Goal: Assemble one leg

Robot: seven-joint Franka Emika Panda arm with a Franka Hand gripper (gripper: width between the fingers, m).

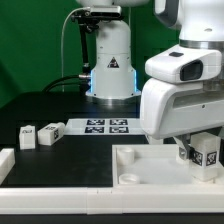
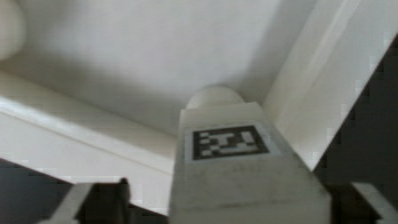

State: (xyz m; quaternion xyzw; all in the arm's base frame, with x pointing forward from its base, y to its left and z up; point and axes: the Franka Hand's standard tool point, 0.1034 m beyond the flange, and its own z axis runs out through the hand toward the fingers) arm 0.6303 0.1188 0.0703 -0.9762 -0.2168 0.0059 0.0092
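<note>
The fingers (image 2: 103, 206) are open on either side of a small white stubby leg (image 2: 231, 165) with a black-and-white square tag on its face. Its rounded end points away from the wrist, toward a large white square panel (image 2: 107, 50) with raised rims.

In the exterior view the leg (image 1: 207, 153) is low at that panel's corner, at the end toward the exterior view's right. Honestly can't tell whether it's in the socket, just touching the panel or just above it. Whatever socket is there is hidden behind the leg and the arm.

So my read is the pick-up part is done and this is the insertion step or the twisting that goes with it. The next move calls for closing the fingers on the leg, keeping it upright, making sure the rounded tip is down in the corner hole, then turning it gently. It probably needs a twist to seat it.

Further out, two small white loose legs (image 1: 38, 133) lie on the black table (image 1: 50, 105) toward the exterior view's left, just beside the marker board (image 1: 105, 126), well apart from the panel's working end.
</note>
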